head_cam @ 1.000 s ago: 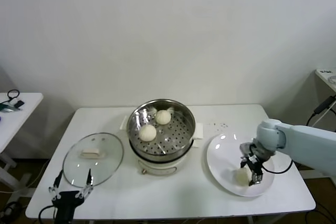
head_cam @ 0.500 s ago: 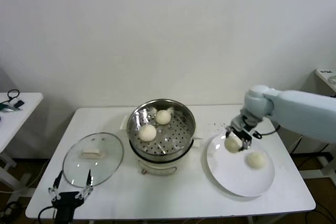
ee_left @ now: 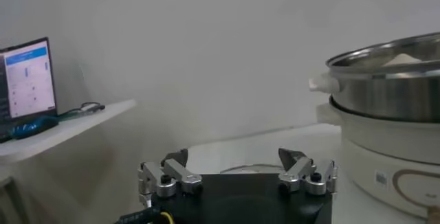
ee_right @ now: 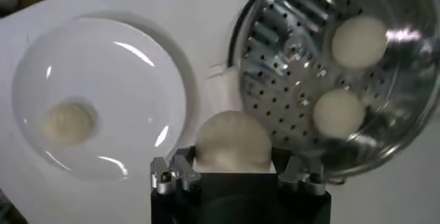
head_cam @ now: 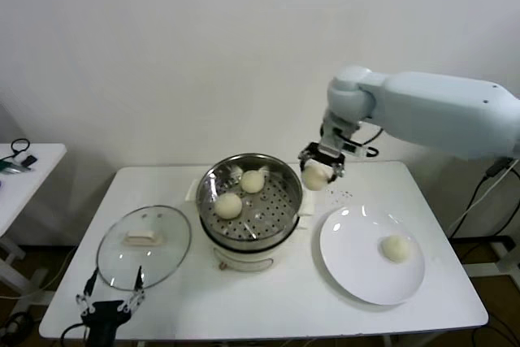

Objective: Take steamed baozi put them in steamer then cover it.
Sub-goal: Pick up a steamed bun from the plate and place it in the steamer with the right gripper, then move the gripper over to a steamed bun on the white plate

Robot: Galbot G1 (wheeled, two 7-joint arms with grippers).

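Observation:
The steamer (head_cam: 280, 205) stands mid-table with two steamed baozi (head_cam: 253, 180) (head_cam: 228, 205) on its perforated floor. My right gripper (head_cam: 321, 164) is shut on a third baozi (head_cam: 314, 175), held in the air just beyond the pot's right rim. In the right wrist view that baozi (ee_right: 232, 141) sits between the jaws, with the steamer (ee_right: 289, 60) on one side and the plate on the other. A further baozi (head_cam: 396, 247) lies on the white plate (head_cam: 353, 270). The cover (head_cam: 162, 258) rests flat left of the steamer. My left gripper (head_cam: 110, 292) waits open by the table's front-left edge.
A side table (head_cam: 24, 172) with cables stands to the left, and the left wrist view shows a laptop (ee_left: 27, 81) on it. Another table's corner (head_cam: 508, 115) shows at the far right. A white wall runs behind the table.
My right gripper lifted one baozi off the plate and carried it up and left to the steamer's right rim. One baozi stays on the plate. The left arm has not moved.

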